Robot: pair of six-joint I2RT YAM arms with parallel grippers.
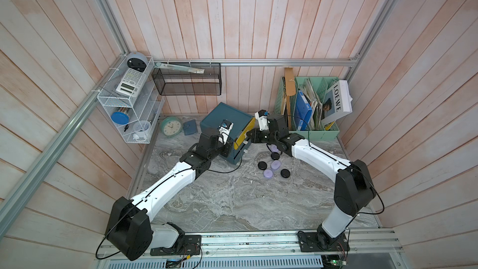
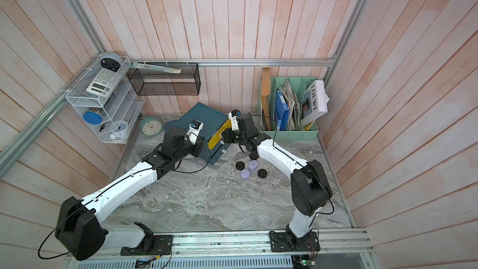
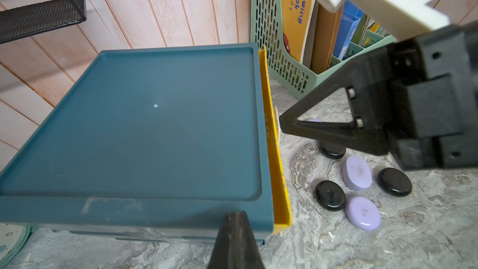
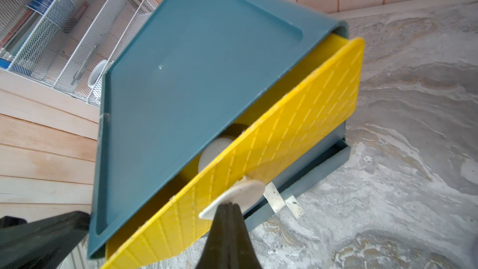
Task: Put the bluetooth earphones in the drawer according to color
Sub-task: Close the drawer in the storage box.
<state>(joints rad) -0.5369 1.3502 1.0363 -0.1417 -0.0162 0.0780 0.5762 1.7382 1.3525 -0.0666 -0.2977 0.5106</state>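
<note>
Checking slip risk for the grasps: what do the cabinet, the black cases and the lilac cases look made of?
Cabinet: moulded plastic, it seems; matte teal, with pale scuffs along one edge. Black cases: likely hard plastic; glossy, with light reflecting off their tops. Lilac cases: probably plastic too; satin, with a duller sheen and small dark specks.

Yellow drawer (image 4: 297,115) gaping only a narrow slit (white case (image 4: 214,151) showing inside); right arm (image 1: 315,153) overhanging two loose cases (image 1: 275,156); near tabletop (image 1: 232,203) lying open.
</note>
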